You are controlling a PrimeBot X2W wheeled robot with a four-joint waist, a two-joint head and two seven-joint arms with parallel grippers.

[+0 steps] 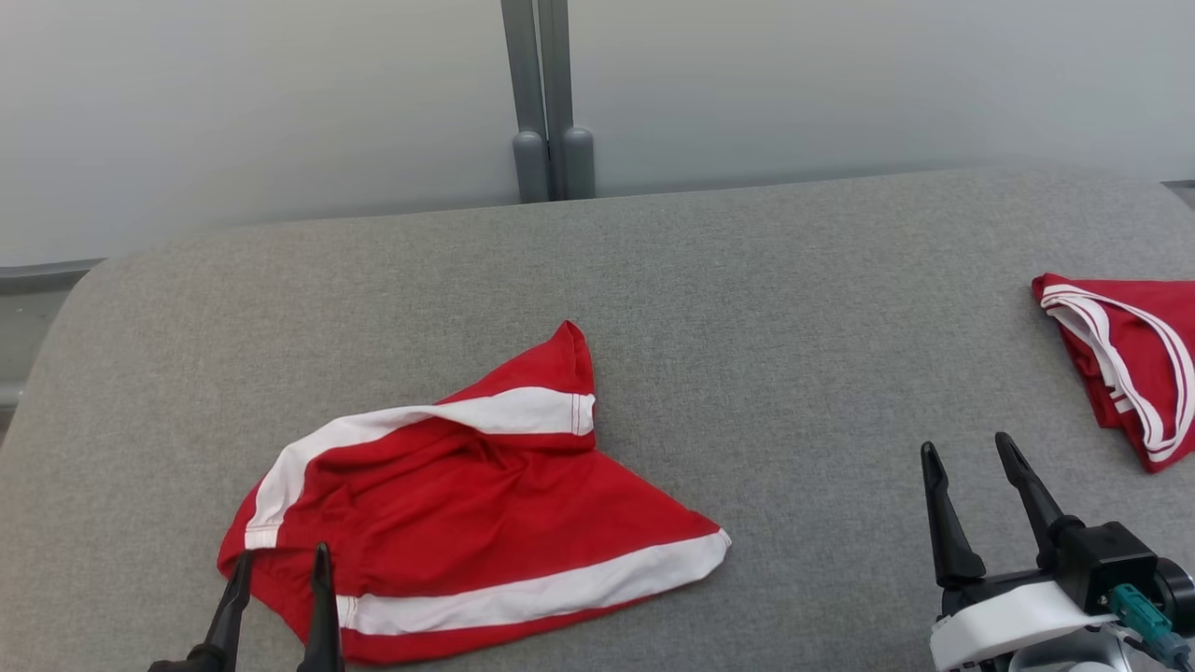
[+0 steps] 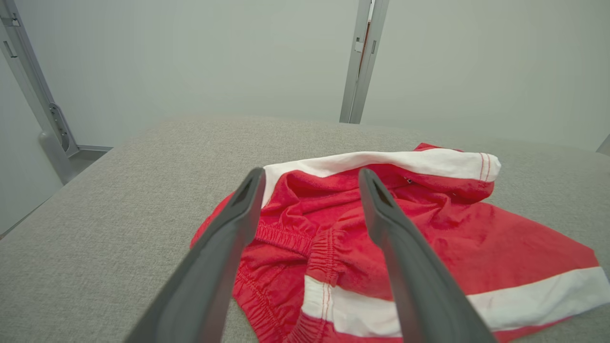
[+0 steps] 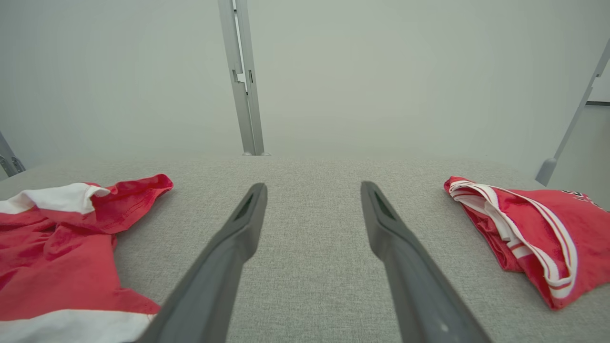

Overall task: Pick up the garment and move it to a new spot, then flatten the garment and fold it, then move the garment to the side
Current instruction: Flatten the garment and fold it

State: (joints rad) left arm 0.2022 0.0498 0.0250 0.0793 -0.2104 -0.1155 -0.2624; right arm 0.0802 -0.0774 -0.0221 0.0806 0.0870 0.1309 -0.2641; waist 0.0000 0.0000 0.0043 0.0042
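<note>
One crumpled red cloth garment with white bands (image 1: 467, 504) lies on the grey fabric-covered table (image 1: 747, 308), left of the middle and near the robot. At its near left corner the left gripper (image 1: 283, 553) has its fingers spread, clasping nothing. Well to the right, the right gripper (image 1: 966, 442) is likewise spread over bare table. A folded red white-trimmed garment (image 1: 1134, 364) rests at the right edge.

place: lab cell | cues: blank panels (image 1: 233, 93), metal post (image 1: 546, 93), grey padded table (image 1: 794, 327)
</note>
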